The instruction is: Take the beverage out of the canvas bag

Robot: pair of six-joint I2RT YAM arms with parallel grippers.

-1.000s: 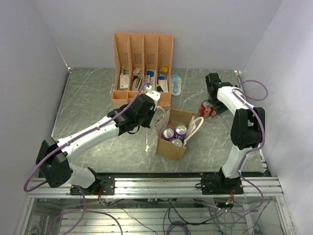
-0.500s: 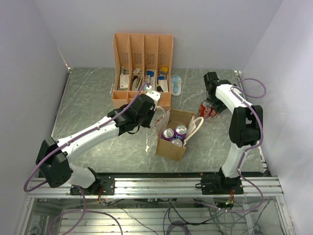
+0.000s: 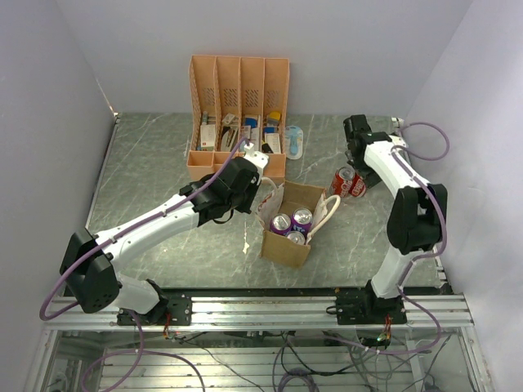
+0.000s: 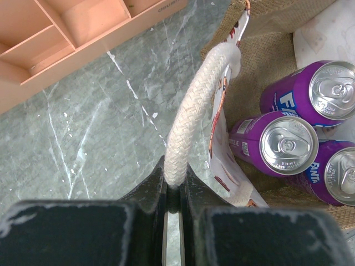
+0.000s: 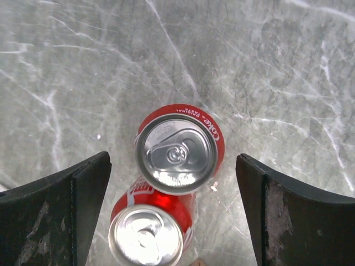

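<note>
The tan canvas bag (image 3: 288, 242) stands mid-table with three purple Fanta cans (image 3: 292, 223) upright inside; they also show in the left wrist view (image 4: 288, 145). My left gripper (image 3: 260, 181) is shut on the bag's left white rope handle (image 4: 195, 113), holding it up. Two red Coke cans (image 3: 348, 182) stand on the table right of the bag. My right gripper (image 3: 356, 147) is open and empty, raised above the far Coke can (image 5: 178, 149), its fingers (image 5: 83, 188) well apart on either side; the near Coke can (image 5: 148, 233) stands against it.
A salmon-pink slotted desk organizer (image 3: 239, 114) with small items stands at the back behind the left gripper. A light blue object (image 3: 294, 141) lies right of it. The bag's right handle (image 3: 330, 209) droops toward the Coke cans. A white mark in the marble table top shows at the bag's left.
My right gripper has drawn up and back from the Coke cans. The left gripper and the bag have not moved.
</note>
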